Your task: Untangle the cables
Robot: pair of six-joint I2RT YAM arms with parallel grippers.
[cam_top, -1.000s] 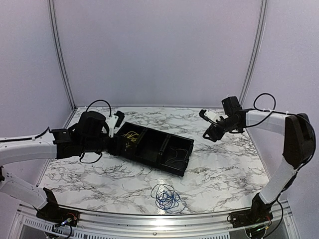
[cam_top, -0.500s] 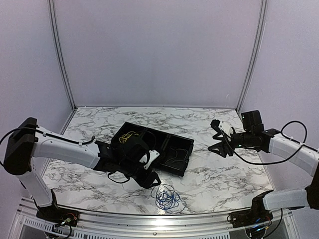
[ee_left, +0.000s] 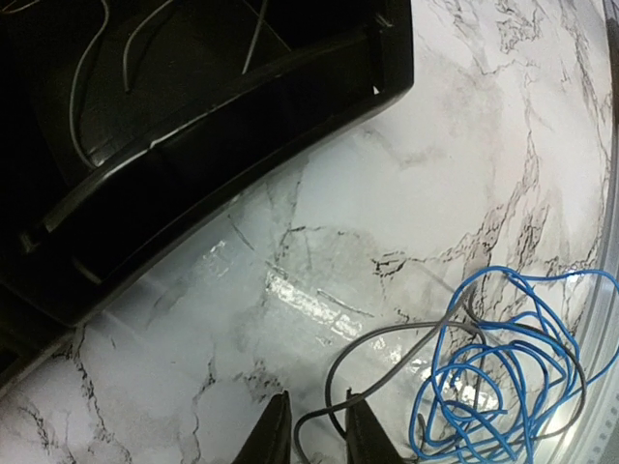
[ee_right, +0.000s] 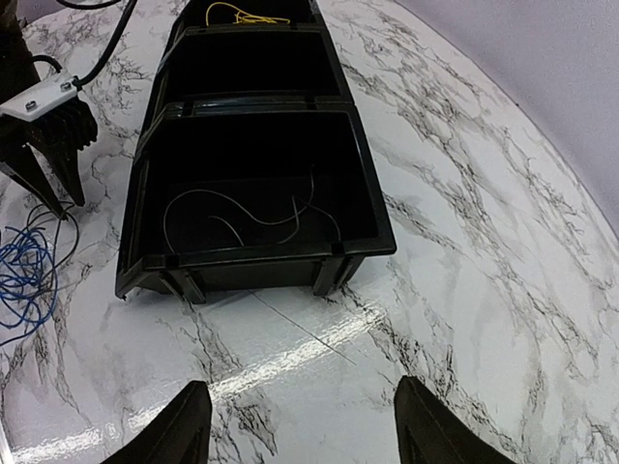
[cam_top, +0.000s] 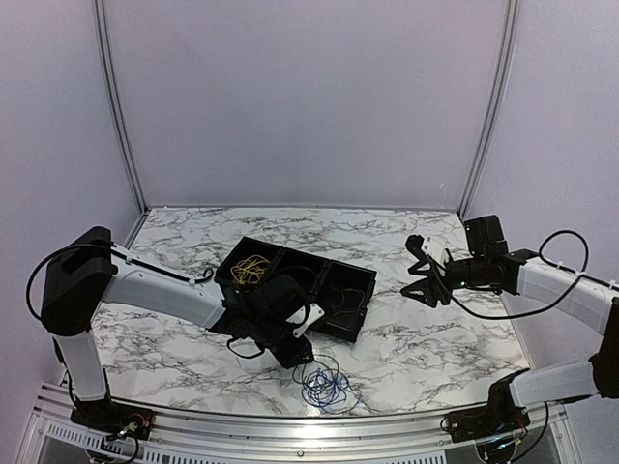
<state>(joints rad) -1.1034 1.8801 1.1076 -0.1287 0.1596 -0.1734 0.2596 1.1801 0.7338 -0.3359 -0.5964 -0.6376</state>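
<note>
The cables (cam_top: pixel 324 385) lie as a small tangle of blue loops near the table's front edge, with a grey wire (ee_left: pixel 387 353) running out of the blue loops (ee_left: pixel 493 377). My left gripper (cam_top: pixel 302 360) is down at the tangle's left edge. In the left wrist view its jaws (ee_left: pixel 317 435) stand narrowly apart with the grey wire passing between them. More yellow cables (cam_top: pixel 253 269) sit in the black tray's left compartment and thin grey ones (ee_right: pixel 251 217) in its right compartment. My right gripper (cam_top: pixel 414 269) hovers open and empty right of the tray, fingertips wide (ee_right: pixel 300 416).
The black three-compartment tray (cam_top: pixel 368 280) lies diagonally mid-table, its right end facing my right gripper. A metal rail (cam_top: pixel 290 425) runs along the table's front edge just past the tangle. Pale lavender walls enclose the back and sides.
My left arm swung from the tray's left end down to the blue tangle and its jaws narrowed around the grey wire. My right arm rose a little and settled right of the tray.
</note>
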